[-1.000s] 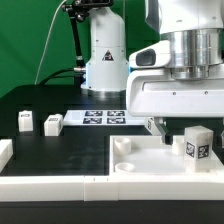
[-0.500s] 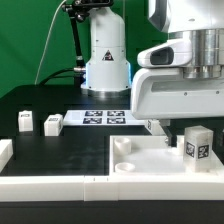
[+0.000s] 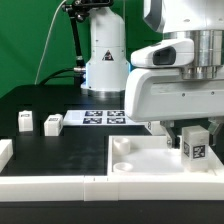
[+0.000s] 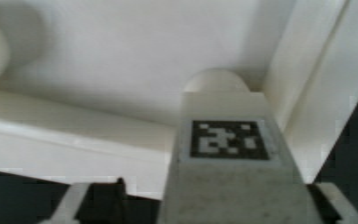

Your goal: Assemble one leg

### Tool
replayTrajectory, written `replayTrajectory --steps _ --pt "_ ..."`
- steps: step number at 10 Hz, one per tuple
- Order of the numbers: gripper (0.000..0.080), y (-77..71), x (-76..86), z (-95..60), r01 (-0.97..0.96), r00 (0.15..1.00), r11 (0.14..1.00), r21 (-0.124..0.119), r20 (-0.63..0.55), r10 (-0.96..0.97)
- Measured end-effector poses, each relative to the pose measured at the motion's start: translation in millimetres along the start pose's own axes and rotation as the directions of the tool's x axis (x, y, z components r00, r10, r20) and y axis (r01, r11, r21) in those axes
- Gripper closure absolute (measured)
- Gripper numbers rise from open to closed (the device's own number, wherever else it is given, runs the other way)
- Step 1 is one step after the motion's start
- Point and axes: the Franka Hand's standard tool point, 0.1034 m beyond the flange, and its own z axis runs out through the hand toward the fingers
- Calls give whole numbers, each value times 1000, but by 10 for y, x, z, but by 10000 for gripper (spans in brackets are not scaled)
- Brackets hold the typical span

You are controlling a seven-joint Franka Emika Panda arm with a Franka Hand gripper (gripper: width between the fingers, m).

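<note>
The leg [image 3: 196,143], a small white post with black-and-white tags, stands upright on the large white tabletop [image 3: 150,165] near its corner at the exterior view's right. My gripper [image 3: 188,128] hangs right over it, fingers reaching down around its top. In the wrist view the leg [image 4: 229,150] fills the space between my fingers [image 4: 91,205], with a dark gap showing on each side. The gripper [image 4: 220,205] is open. The tabletop [image 4: 123,60] lies beyond, with a round socket beside the leg's end.
Two more small tagged legs [image 3: 25,121] [image 3: 53,123] stand on the black table at the exterior view's left. The marker board [image 3: 105,117] lies behind them. White border rails [image 3: 40,185] run along the front. The arm's base [image 3: 105,60] stands at the back.
My gripper has come down over the leg, and its fingers are now beside the leg's top. The leg has shifted slightly left.
</note>
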Motion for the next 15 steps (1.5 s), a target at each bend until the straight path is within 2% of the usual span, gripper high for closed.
replayTrajectory --steps 1,2,5,8,10,13,14,15 --pt "513 -4 -4 3 -35 999 999 0 1 35" --pt "513 -4 -6 4 -56 998 998 0 1 56" --pt "509 3 -20 16 -382 924 924 13 -14 382" --pt "509 -1 -54 10 -714 699 699 31 -19 715" --pt "509 -3 -65 9 -887 461 460 38 1 888" --pt "508 -8 -73 11 -990 140 138 40 34 990" --pt "508 -14 -72 14 -998 56 54 36 38 998" --pt "508 -15 -72 14 -999 33 31 36 39 999"
